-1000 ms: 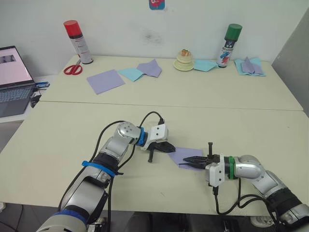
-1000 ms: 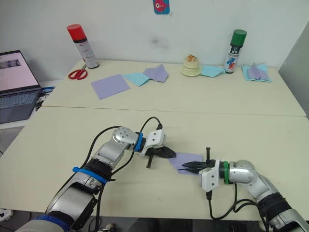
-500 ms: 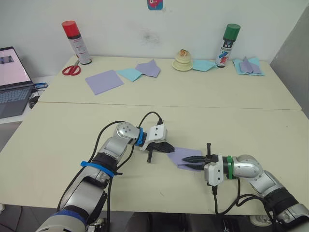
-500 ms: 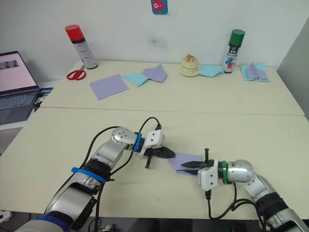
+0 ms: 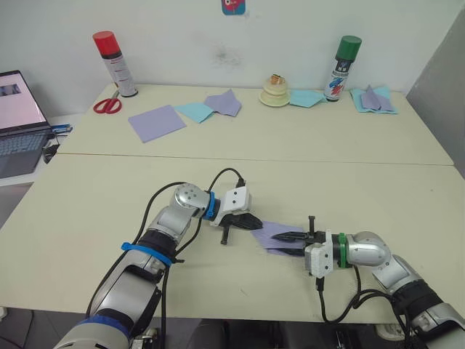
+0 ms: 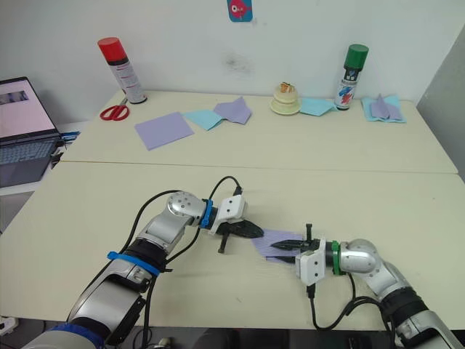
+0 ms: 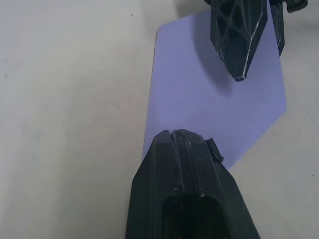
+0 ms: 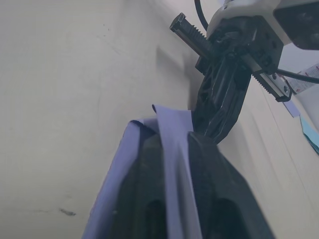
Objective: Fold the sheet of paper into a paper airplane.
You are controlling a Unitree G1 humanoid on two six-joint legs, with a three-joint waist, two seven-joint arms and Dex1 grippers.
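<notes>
— Where's the sheet of paper (image 5: 275, 236) right now?

— Lying on the near counter (image 5: 87, 218), close to its front edge, about midway along. It's lavender, partly folded, with one end lifted off the surface.

— And the right pincer (image 5: 285, 236)?

— Its two black fingers are closing on that lifted end; in the right wrist view a strip of the paper runs up between them.

— The left one?

— The left pincer (image 5: 254, 222) has its fingers pressed together, with the tip resting on the sheet's left edge. The two pincers point at each other across the paper, close but not touching.

— What's further back?

— On the far counter, a flat lavender square (image 5: 158, 122) with a light-blue sheet (image 5: 196, 110) and a folded lavender piece (image 5: 225, 102) just beside it. Scissors (image 5: 107, 104) and a red-capped spray can (image 5: 115, 63) sit toward the far left corner. A green-capped can (image 5: 338, 68) stands by the back edge, with more blue and lavender folded papers (image 5: 373, 99) near the far right corner.
</notes>
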